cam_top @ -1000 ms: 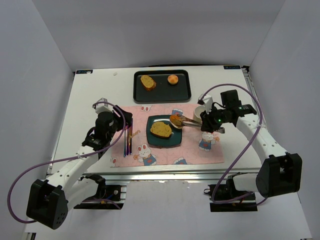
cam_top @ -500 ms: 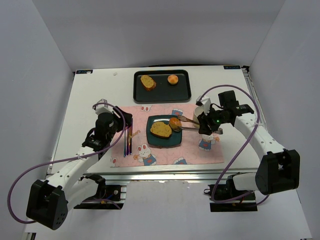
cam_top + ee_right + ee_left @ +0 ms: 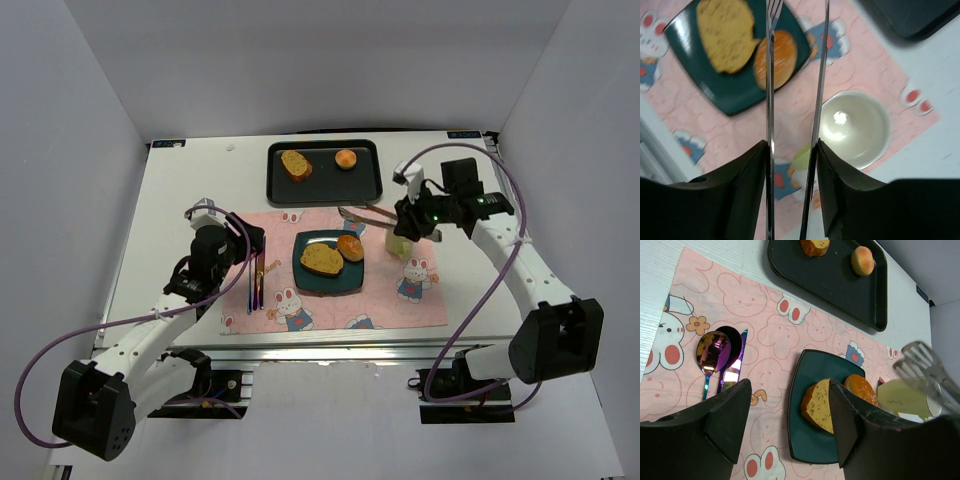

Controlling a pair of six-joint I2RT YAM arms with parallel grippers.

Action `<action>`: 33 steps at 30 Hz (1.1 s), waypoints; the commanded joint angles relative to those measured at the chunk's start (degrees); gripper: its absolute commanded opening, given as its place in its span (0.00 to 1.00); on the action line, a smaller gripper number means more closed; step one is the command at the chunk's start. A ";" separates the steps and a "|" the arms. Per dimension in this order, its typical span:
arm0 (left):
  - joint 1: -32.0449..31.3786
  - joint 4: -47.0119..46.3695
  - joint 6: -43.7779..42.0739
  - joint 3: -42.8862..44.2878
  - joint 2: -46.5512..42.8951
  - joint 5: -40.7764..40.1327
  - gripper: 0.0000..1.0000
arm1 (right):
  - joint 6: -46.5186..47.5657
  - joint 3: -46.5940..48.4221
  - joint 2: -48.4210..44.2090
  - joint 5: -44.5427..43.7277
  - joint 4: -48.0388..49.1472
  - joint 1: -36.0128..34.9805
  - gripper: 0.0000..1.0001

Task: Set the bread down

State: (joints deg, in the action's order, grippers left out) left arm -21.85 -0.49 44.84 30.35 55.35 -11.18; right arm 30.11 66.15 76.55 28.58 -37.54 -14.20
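1. The bun [image 3: 351,247], carried in the tongs [image 3: 365,215] a second ago, now lies on the plate [image 3: 335,284], touching the bread slice [image 3: 320,259].
2. The right gripper [image 3: 404,224] grips the tongs, whose empty tips have withdrawn toward the tray [image 3: 325,185].
3. The left gripper [image 3: 252,242] stands wide open, holding nothing.
4. This placement appears complete.

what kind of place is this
Probably a robot lab bench staged as a dining setting: plain white walls box in the table, two robot arms are bolted at its near edge, and a bunny placemat holds a plate of bread.
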 commanded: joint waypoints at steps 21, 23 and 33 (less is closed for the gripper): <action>0.31 -1.62 -0.37 0.94 1.68 0.46 0.72 | 24.65 32.11 36.74 -32.53 22.51 -9.09 0.44; 0.31 -1.97 -0.45 0.94 1.86 0.63 0.72 | 25.35 31.07 36.91 -32.97 23.47 -9.44 0.45; 0.31 -2.14 -0.46 0.59 1.78 0.63 0.72 | 25.26 29.56 37.09 -32.09 23.13 -10.76 0.48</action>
State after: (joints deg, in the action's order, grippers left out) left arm -21.85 -1.76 44.80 30.37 57.67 -11.14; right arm 54.68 95.46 113.99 -3.73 -16.49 -24.47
